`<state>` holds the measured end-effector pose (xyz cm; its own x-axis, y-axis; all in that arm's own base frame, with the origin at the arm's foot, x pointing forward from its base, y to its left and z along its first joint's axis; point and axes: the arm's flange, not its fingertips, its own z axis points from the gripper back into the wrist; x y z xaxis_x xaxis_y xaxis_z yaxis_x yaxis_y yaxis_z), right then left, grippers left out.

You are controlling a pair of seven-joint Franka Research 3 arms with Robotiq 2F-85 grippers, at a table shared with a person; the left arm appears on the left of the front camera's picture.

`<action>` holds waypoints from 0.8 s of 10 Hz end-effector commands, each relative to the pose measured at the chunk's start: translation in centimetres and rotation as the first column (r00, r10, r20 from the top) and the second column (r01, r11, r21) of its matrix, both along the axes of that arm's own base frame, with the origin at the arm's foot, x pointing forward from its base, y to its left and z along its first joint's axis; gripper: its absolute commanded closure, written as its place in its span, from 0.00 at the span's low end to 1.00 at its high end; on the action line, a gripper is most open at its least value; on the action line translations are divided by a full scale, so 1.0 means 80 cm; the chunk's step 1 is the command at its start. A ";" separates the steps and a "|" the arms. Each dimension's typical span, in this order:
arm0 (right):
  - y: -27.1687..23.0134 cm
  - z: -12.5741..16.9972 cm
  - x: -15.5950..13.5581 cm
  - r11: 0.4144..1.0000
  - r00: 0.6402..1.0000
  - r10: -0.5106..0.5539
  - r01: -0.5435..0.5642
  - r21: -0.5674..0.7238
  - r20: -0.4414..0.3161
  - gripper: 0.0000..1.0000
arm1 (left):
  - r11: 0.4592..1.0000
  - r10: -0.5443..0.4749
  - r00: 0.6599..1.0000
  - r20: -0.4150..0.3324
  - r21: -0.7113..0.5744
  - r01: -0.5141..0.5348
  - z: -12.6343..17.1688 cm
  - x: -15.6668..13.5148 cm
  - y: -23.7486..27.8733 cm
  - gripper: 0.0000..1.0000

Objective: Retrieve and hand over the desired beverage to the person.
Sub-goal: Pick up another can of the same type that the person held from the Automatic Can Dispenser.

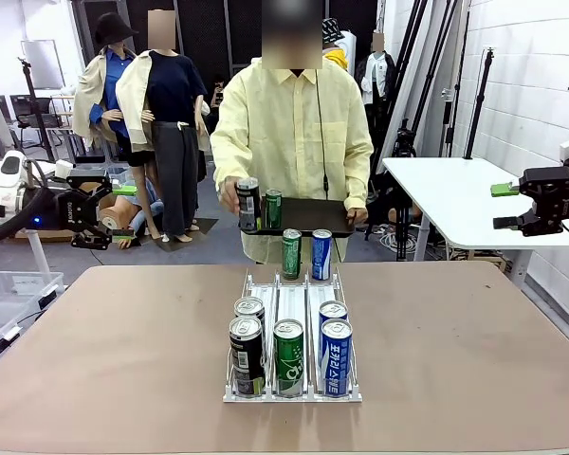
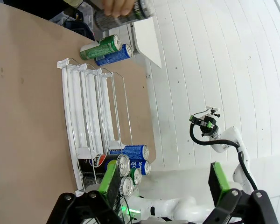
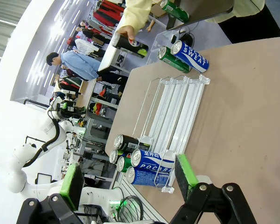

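Beverage cans (image 1: 287, 358) in rack (image 1: 292, 299) on brown table (image 1: 474, 360), white-walled room (image 1: 539, 81)

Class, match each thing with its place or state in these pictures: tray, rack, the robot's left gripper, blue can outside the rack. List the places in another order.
Things:
1 tray
2 rack
3 left gripper
4 blue can outside the rack

Places or states:
A standing at the rack's far end, beside a green can
B open, in the air off the table's left side
C flat on the table's middle
D held by the person

Pairs: 1-D, 2-C, 3-B, 4-A
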<state>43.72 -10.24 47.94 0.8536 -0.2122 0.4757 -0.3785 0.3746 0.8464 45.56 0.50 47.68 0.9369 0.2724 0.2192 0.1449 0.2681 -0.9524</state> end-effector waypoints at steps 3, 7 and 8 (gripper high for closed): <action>0.001 0.002 0.001 1.000 1.000 0.006 -0.006 0.008 -0.001 0.00 | 1.000 0.014 1.000 -0.010 -0.004 -0.014 0.004 -0.002 -0.001 0.00; 0.001 0.002 0.001 1.000 1.000 0.006 -0.006 0.008 -0.001 0.00 | 1.000 0.014 1.000 -0.010 -0.004 -0.014 0.004 -0.002 -0.001 0.00; 0.001 0.002 0.001 1.000 1.000 0.006 -0.006 0.008 -0.001 0.00 | 1.000 0.014 1.000 -0.010 -0.004 -0.014 0.004 -0.002 -0.001 0.00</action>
